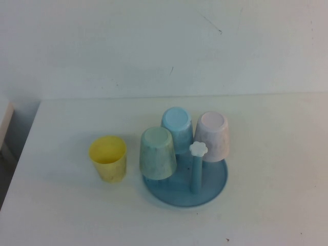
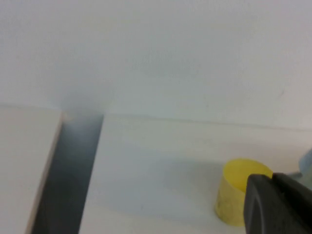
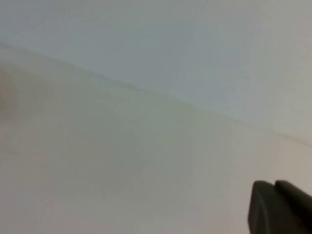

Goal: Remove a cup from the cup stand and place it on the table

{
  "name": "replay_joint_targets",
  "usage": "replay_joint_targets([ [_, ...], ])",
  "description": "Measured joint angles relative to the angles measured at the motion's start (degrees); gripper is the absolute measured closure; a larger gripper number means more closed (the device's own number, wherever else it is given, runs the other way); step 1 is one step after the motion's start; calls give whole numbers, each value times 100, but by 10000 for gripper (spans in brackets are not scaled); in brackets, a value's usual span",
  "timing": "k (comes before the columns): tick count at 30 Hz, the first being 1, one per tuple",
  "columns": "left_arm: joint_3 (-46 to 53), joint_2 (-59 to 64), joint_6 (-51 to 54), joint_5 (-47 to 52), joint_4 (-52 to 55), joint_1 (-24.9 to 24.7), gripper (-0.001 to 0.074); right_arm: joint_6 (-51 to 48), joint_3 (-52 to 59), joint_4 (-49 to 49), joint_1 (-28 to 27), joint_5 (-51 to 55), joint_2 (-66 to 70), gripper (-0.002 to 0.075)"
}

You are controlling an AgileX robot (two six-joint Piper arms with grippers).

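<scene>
The pale pink cup [image 1: 212,136] hangs upside down on a peg at the right of the round blue cup stand [image 1: 218,185], which sits on the white table [image 1: 277,169]. Neither arm shows in the high view. My left gripper [image 2: 272,178] is shut and empty, high over the table, on the near side of the yellow tumbler [image 2: 233,196]. My right gripper [image 3: 274,184] is shut and empty over bare table; no cup shows in its view.
A mint-green tumbler [image 1: 157,152] and a light blue tumbler [image 1: 177,128] also hang inverted on the stand. One bare peg with a white flower knob [image 1: 197,149] stands in front. The yellow tumbler [image 1: 108,158] stands upright left of the stand. A dark gap [image 2: 68,170] runs along the table's left edge.
</scene>
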Motion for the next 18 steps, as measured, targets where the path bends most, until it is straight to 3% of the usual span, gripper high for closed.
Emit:
replay_joint_targets([
  [7, -386, 1393, 1503, 774, -1712, 0, 737, -2766, -1109, 2643, 0, 886, 2282, 729],
  [10, -411, 1958, 2615, 1001, -3031, 0, 737, -3968, -1525, 3705, 50, 949, 3335, 729],
  [15, -421, 2599, 4714, 1308, -5017, 0, 737, -4755, -2275, 4508, 304, 1126, 4986, 729],
  [18, -421, 2848, 5551, 1319, -5578, 0, 737, -4822, -2816, 4544, 732, 1190, 5896, 729],
])
